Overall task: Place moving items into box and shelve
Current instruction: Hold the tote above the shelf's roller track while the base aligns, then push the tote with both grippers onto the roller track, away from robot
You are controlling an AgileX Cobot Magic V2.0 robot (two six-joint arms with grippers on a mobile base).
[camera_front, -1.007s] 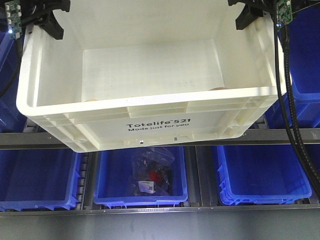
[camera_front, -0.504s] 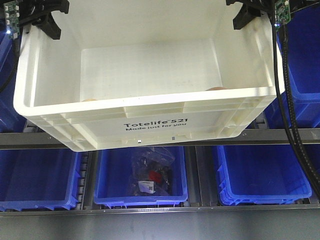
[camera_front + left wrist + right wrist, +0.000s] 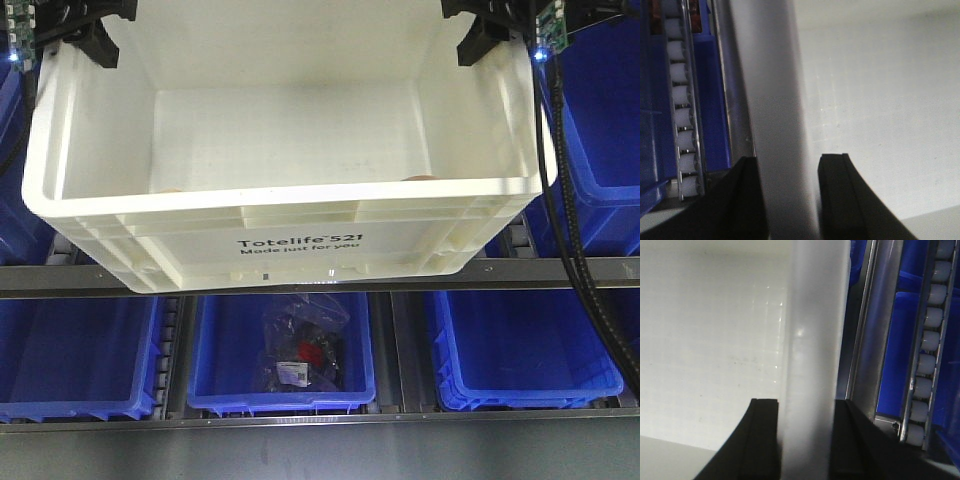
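Two grippers hold the box (image 3: 290, 215) by its side walls: the left gripper (image 3: 785, 200) has its black fingers (image 3: 837, 200) closed over the box's left rim, one inside and one outside, and the right gripper (image 3: 805, 440) clamps the right rim likewise. From the front, the white box hangs above the shelf rail (image 3: 560, 272), its printed face towards the camera. Below the box sit blue bins (image 3: 530, 350); the middle bin (image 3: 220, 350) holds a clear bag (image 3: 300, 345). Only slivers of the things inside (image 3: 425, 177) peek over the box's near wall.
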